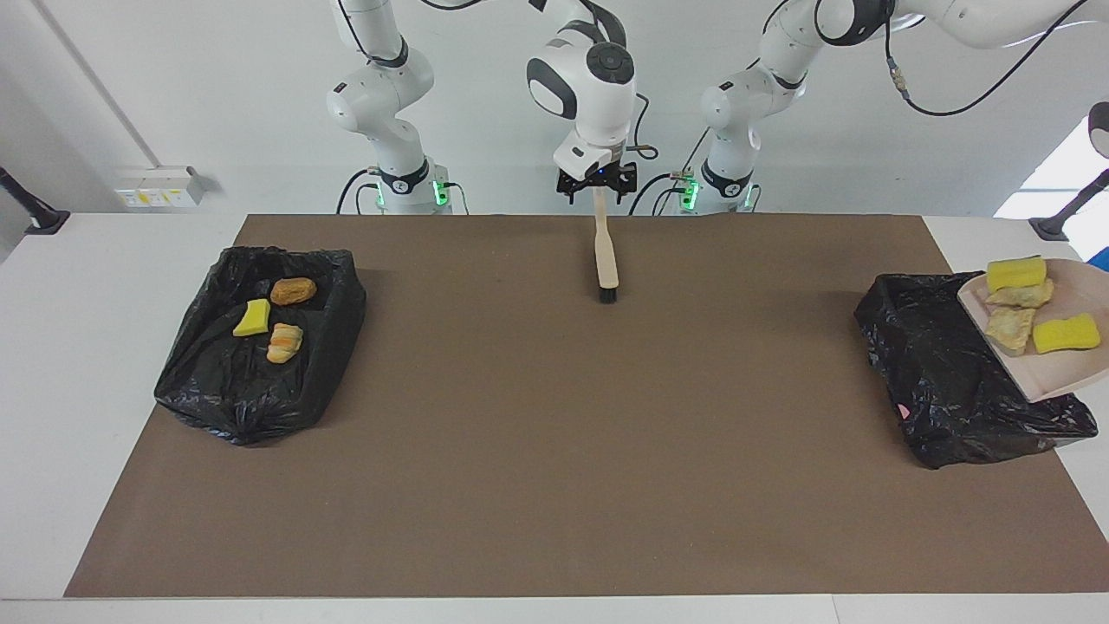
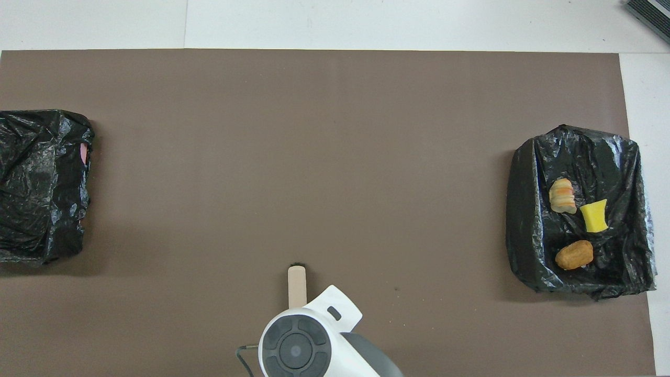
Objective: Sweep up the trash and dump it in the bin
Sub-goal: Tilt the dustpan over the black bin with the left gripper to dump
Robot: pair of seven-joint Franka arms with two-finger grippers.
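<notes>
Open mat between two bins
Only the brush (image 1: 606, 260) lay on the brown mat (image 1: 554, 451), near the robots, right gripper (image 1: 595, 184) spread open and empty over its handle end. Three trash pieces (image 1: 252, 318) sat in the right-arm-end bin (image 1: 243, 399); four rode the dustpan (image 1: 1066, 377) over the other bin (image 1: 953, 390), at its edge; left gripper unseen, closed

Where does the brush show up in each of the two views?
Facing view: the brush lies top centre, on the mat's edge nearest the robots, under the right gripper.
Overhead view: the brush lies bottom centre, partly under the arm.
Shared landmark: the bin holding three scraps.
</notes>
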